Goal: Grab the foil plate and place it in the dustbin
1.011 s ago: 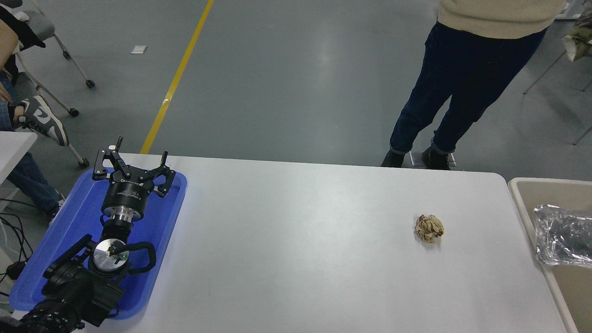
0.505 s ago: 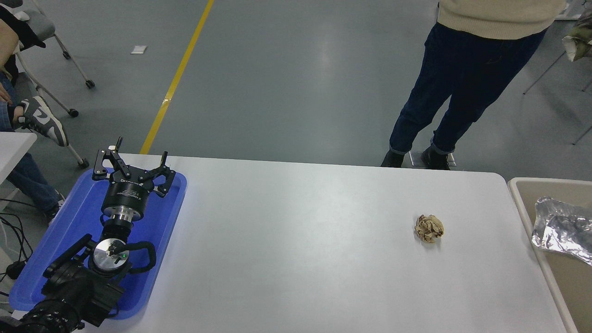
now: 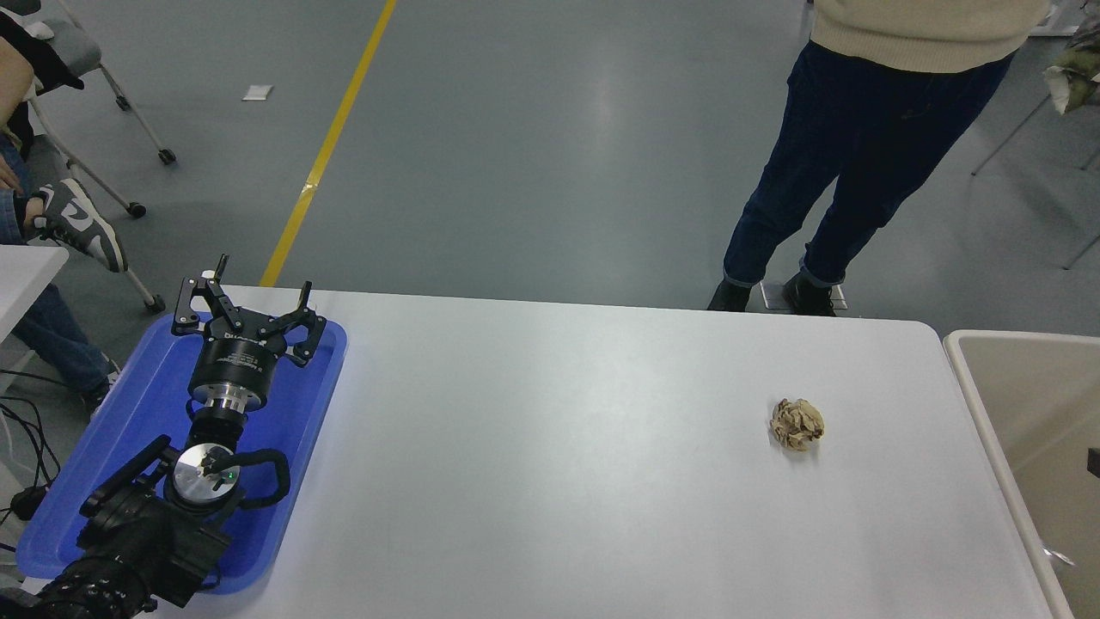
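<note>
Resting over the blue tray (image 3: pixel 129 413) at near left, the left gripper (image 3: pixel 245 301) is spread wide, grasping nothing, while the dustbin (image 3: pixel 980 413) at right shows bare walls, perhaps a foil sliver low down.

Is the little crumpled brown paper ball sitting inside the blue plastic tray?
No, the crumpled brown paper ball lies on the bare white table near its right end, far from the blue plastic tray at the left.
</note>
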Robot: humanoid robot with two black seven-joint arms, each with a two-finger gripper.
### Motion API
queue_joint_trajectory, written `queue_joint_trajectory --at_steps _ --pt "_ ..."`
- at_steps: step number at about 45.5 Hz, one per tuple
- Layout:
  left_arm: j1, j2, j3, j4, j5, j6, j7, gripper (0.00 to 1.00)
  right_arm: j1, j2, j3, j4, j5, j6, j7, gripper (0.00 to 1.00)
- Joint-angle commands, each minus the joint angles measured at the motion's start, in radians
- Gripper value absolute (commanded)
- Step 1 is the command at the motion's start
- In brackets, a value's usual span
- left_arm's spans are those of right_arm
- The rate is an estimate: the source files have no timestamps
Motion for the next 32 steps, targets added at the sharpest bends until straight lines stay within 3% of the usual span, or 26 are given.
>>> queue_joint_trajectory --at_steps 1,14,21,32 --pt "0.000 0.000 0.000 0.000 0.000 -0.002 0.001 1.00 0.199 -0.017 0.031 0.125 0.016 0.136 0.029 1.00" --pt "0.000 0.000 0.001 0.000 0.000 -0.002 0.001 1.00 0.533 -0.108 0.013 0.525 -0.007 0.238 0.012 1.00" --pt "0.000 0.000 0.001 0.000 0.000 -0.001 0.001 1.00 0.768 -0.146 -0.062 0.871 -0.076 0.266 -0.049 1.00" --pt "0.000 0.000 0.001 0.000 0.000 -0.001 0.001 1.00 1.060 -0.102 -0.211 1.275 -0.098 0.268 -0.091 1.00"
